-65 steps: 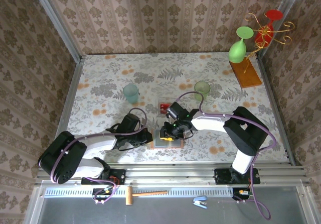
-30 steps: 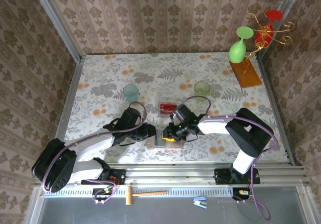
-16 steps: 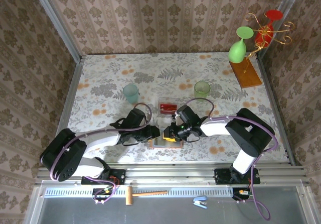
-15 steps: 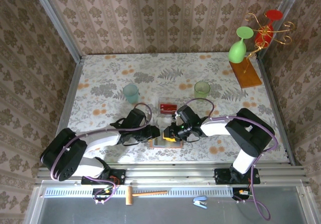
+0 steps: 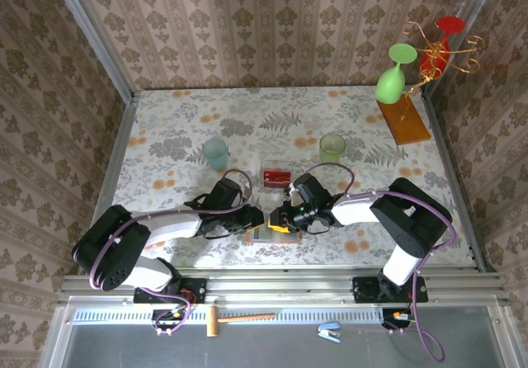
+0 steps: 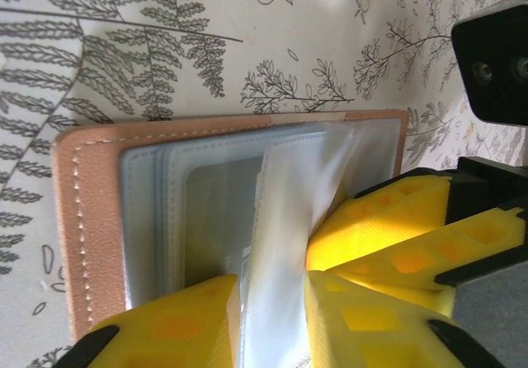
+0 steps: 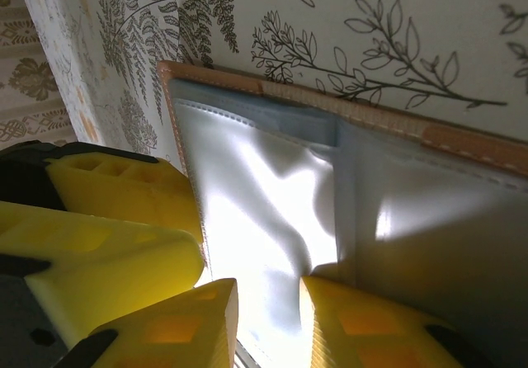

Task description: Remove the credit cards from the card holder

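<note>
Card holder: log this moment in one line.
card holder open on table | left fingers part open around clear sleeve | right fingers part open at a clear sleeve

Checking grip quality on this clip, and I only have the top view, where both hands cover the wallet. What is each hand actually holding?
Observer: In the left wrist view, the left hand has a clear sleeve of the open wallet loose between its fingers.
Operator: And the other one?
Observer: In the right wrist view, the right hand is part open at a clear sleeve, holding nothing.
Operator: Any card inside those sleeves?
Observer: The sleeves facing both wrist cameras look empty.
</note>
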